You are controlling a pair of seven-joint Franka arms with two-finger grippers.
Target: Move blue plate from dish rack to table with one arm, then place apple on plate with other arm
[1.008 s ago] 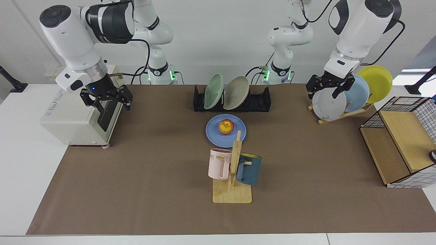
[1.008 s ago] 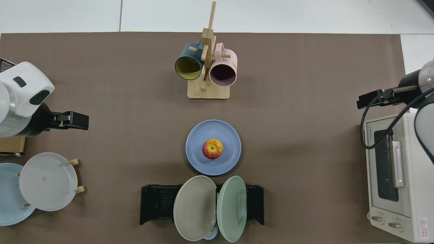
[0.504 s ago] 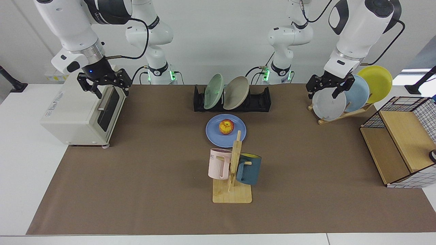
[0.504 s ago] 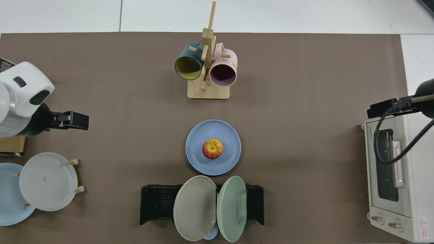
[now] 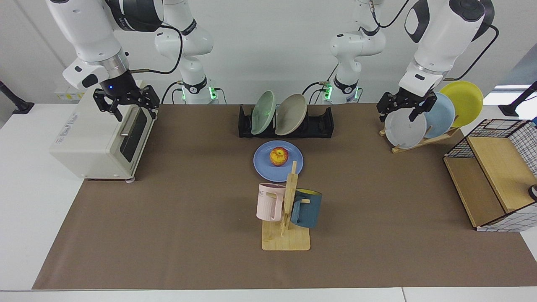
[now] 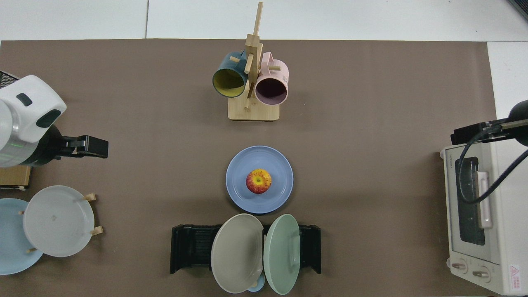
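Brown-matted white table [image 5: 168, 235] w/ round periwinkle-blue plate [image 5: 264, 167] flat before black slotted dish rack [image 5: 323, 123], red-yellow apple [image 5: 279, 156] centred; we judge task done. Left gripper [image 5: 406, 110], right gripper [image 5: 126, 105] both spread, empty, parked aside.

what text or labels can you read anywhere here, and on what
"TOSHIBA", roughly, small on the toaster oven's front top edge in the top view; hard to be sure.
"ME", end of a partly hidden word on the pink mug.
Side print on the oven in the facing view: too blurred to read.
Red warning sticker by the oven's knobs: too small to read.
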